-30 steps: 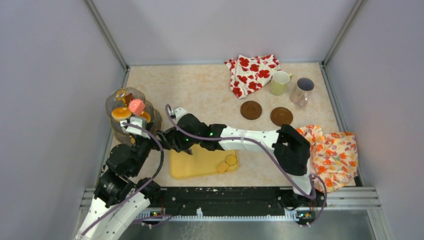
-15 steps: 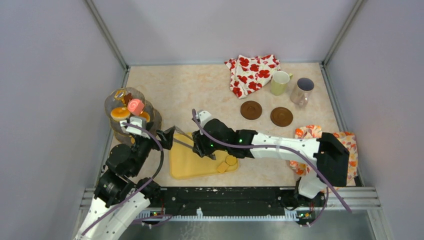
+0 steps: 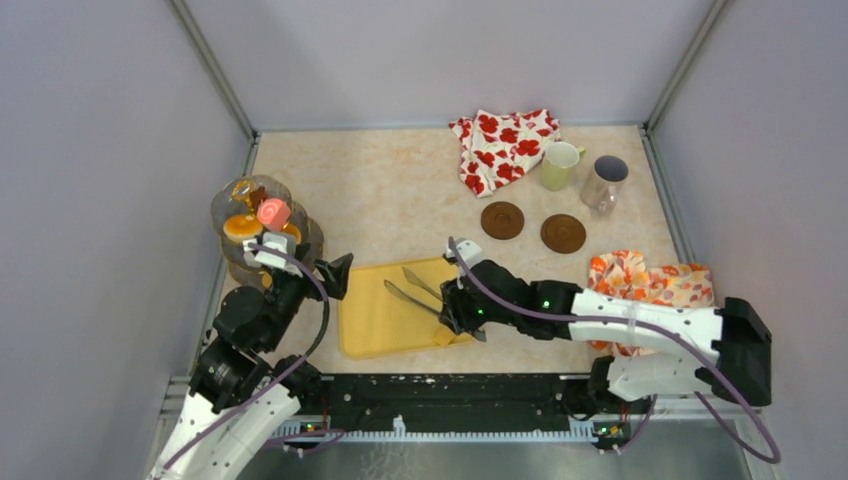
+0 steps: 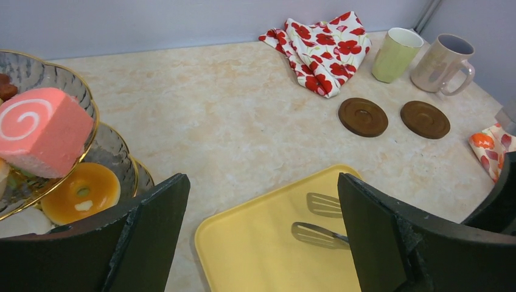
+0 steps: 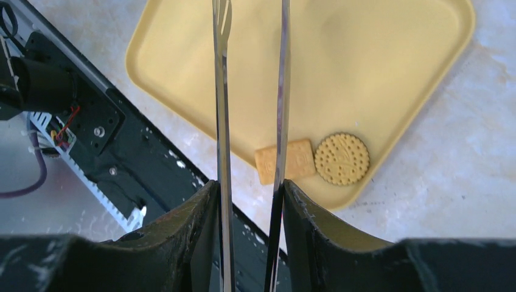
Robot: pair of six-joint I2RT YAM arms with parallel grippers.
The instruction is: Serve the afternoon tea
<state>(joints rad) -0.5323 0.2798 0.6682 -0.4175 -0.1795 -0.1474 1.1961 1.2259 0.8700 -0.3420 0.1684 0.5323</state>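
Observation:
On the tiered glass stand (image 3: 228,205) at the left sit a pink swirl roll (image 3: 272,212) (image 4: 42,131) and an orange tart (image 3: 241,226) (image 4: 82,191). My left gripper (image 3: 300,268) (image 4: 261,231) hangs open and empty beside the stand. My right gripper (image 3: 462,305) (image 5: 249,201) is shut on the metal tongs (image 3: 415,290) (image 5: 222,91), whose open tips hover over the yellow tray (image 3: 375,320) (image 5: 341,61). A square biscuit (image 5: 298,159) and a round biscuit (image 5: 341,159) lie in the tray's near right corner. The pale-yellow mug (image 3: 558,165) and the greyish mug (image 3: 603,180) stand at the back right.
Two brown coasters (image 3: 502,220) (image 3: 563,233) lie in front of the mugs. A red-flowered cloth (image 3: 505,148) is bunched at the back, and an orange-flowered cloth (image 3: 660,300) lies under my right arm. The enclosure walls stand close on three sides.
My right arm has drawn back from the stand to the right with the tongs, from the tray's left edge to its right part. The left arm has not moved.

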